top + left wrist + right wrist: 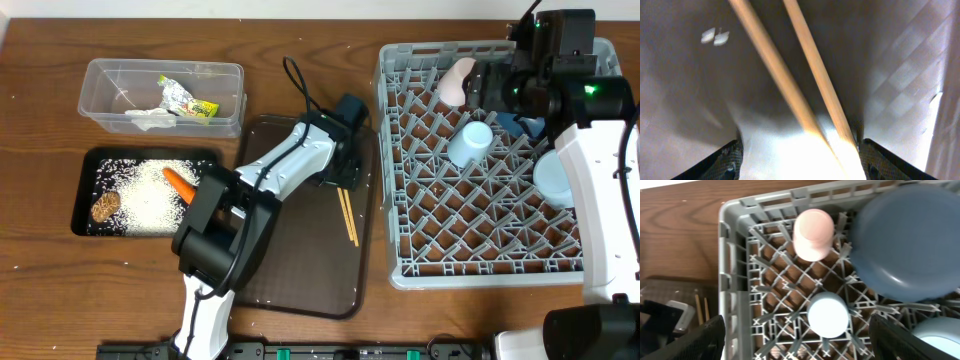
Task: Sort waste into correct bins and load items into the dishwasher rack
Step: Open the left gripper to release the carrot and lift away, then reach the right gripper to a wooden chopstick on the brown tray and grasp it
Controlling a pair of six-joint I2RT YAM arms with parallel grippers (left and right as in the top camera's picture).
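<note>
The wooden chopsticks point(347, 215) lie on the dark brown serving tray point(300, 270). My left gripper point(343, 178) is low over their far end. In the left wrist view the chopsticks point(810, 75) run between its open fingers point(800, 162), close to the right finger. My right gripper point(487, 88) hangs open and empty point(800, 345) above the grey dishwasher rack point(400, 265). The rack holds the pink cup point(812, 232), the light-blue cup point(827, 315), the big blue plate-bowl point(907, 240) and the small light-blue bowl point(555, 180).
The clear tub point(100, 75) at back left holds the green-yellow wrapper point(190, 102) and white tissue. The black tray point(85, 170) holds rice grains point(150, 195), the carrot point(180, 182) and the brown lump point(105, 206). A black cable point(298, 85) loops behind the serving tray.
</note>
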